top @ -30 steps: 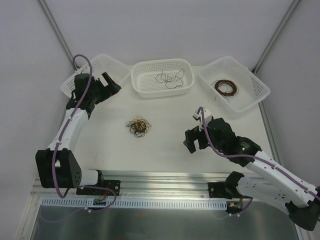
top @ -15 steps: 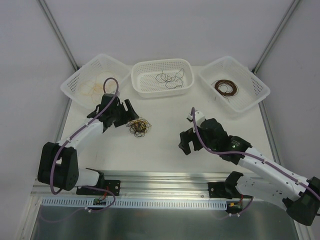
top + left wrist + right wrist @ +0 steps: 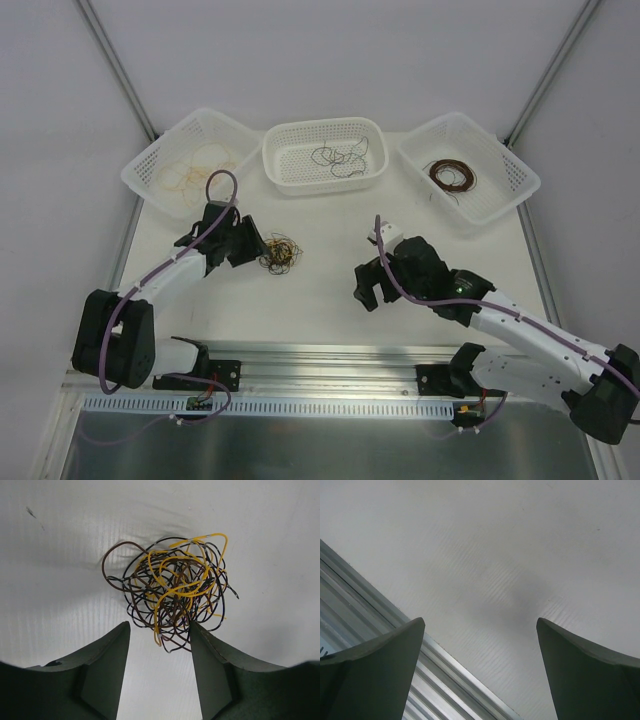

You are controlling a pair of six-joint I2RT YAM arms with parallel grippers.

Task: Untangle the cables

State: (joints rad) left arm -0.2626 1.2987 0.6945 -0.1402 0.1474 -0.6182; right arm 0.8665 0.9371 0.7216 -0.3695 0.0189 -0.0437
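There's the tangle [image 3: 172,597] of hair-thin cables, lying on the worktop left of centre: a loose, flattish ball of small loops. Black and dark brown wires make up most of it, bright yellow ones curl across the top, and one brown loop bulges out at its side. Up at the far left corner, pale yellow cables [image 3: 188,172] lie spread out. Mid far edge, black cables [image 3: 338,157], loosely curled. Far right corner, dark brown cables [image 3: 452,176], a neat round coil.

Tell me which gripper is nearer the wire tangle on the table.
Left. The left gripper sits right beside the tangle, fingers open toward it. The right gripper hangs well off to the tangle's other side, over the table.
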